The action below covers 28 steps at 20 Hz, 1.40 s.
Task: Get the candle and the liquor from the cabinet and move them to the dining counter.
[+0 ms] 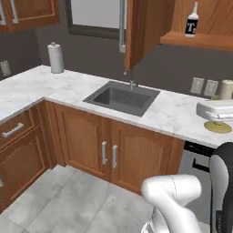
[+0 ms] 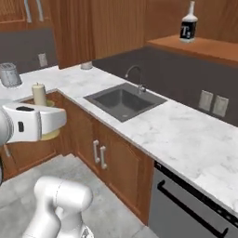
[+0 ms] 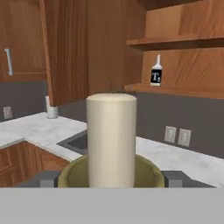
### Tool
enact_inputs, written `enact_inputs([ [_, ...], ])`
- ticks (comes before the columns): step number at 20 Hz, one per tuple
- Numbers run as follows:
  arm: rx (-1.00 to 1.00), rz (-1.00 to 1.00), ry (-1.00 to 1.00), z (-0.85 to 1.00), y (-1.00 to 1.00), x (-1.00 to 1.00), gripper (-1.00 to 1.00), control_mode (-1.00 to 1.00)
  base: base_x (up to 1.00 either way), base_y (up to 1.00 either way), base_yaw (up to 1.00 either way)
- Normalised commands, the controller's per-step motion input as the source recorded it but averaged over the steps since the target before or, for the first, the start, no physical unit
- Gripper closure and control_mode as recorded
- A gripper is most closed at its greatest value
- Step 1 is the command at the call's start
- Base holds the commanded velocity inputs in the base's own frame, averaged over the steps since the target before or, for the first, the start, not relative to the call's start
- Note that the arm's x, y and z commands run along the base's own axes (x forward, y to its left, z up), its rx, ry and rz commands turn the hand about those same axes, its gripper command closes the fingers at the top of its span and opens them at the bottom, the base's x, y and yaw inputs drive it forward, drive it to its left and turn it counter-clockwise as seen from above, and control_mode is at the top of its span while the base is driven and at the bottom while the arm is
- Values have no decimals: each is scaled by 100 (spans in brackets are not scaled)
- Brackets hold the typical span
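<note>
In the cabinet (image 3: 183,65), one liquor (image 3: 156,71); one candle (image 3: 111,140) outside.

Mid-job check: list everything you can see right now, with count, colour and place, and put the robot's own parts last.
candle: one, cream on an olive-gold base, between the gripper's fingers
liquor: one, black label, pale neck, on the open cabinet's lower shelf
cabinet: one, reddish-brown, on the wall, door open
sink: one, grey, set in the marble worktop
paper towel roll: one, white, on the worktop's left end
wall outlets: two, pale, right of the sink
gripper: one, dark fingertips either side of the candle's base, away from the cabinet
</note>
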Motion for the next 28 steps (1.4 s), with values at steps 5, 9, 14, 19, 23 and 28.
enact_inputs([
  [5,0,0,0,0,0,0,100,100,-13,0,100],
  [9,0,0,0,0,0,0,100,100,-11,0,100],
  [14,0,0,0,0,0,0,100,100,-5,0,100],
  [19,0,0,0,0,0,0,100,100,-5,0,100],
  [23,0,0,0,0,0,0,100,100,-5,0,100],
  [28,0,0,0,0,0,0,100,100,-5,0,100],
])
